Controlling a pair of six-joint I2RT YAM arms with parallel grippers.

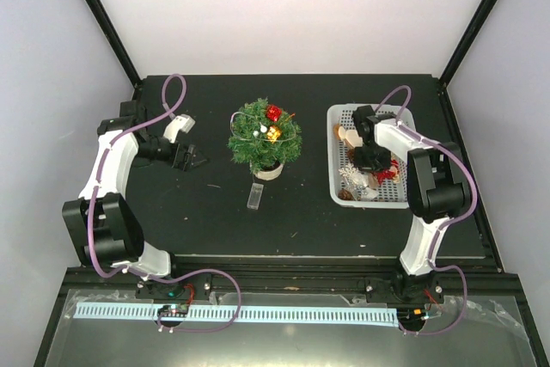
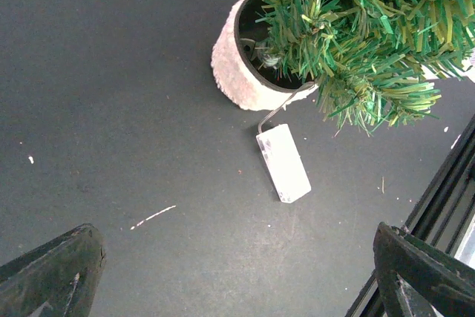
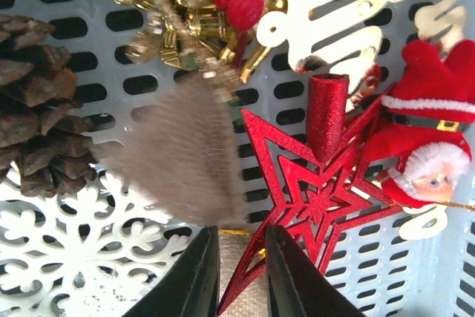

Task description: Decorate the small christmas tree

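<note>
The small bushy green christmas tree (image 1: pixel 264 137) stands mid-table. The left pincer (image 2: pixel 234 237) hangs wide open beside it. The right pincer (image 3: pixel 242 246), narrow, closes on an arm of the red glitter star in the white plastic basket (image 1: pixel 333 169), probably to lift it.

Bright, even light, faint soft shadows on the table (image 1: pixel 215 212) (right wrist view blurry up close).

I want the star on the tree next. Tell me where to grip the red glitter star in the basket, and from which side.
Best take the red star by its red tube: it rises off the thin arms, which lie flat, and offers two parallel sides. Come from above with the right pincer, jaws across the tube, clear of the Santa figure beside it.
</note>
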